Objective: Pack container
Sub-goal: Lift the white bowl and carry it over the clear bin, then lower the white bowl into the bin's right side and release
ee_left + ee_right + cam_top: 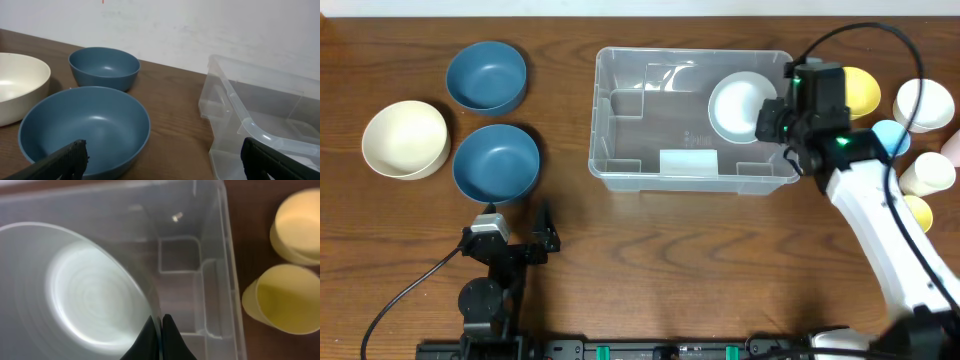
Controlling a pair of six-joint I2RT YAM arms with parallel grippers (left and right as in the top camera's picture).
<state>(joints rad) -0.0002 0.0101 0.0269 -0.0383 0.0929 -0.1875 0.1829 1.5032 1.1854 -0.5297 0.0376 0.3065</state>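
Note:
The clear plastic container [692,118] stands in the middle of the table, a whitish label on its base. My right gripper [772,120] is shut on the rim of a white bowl [740,107] and holds it above the container's right end. In the right wrist view the bowl [80,290] is pinched between my fingers [161,330] above the container floor [180,255]. My left gripper [515,243] is open and empty, raised near the table's front, left of the container [260,115], facing a blue bowl [85,127].
Two blue bowls [487,75] [496,162] and a cream bowl [405,138] sit left of the container. Yellow, white, blue and cream cups and bowls [860,90] [923,103] [930,175] cluster at the right edge; two yellow ones [282,297] [300,225] show in the right wrist view.

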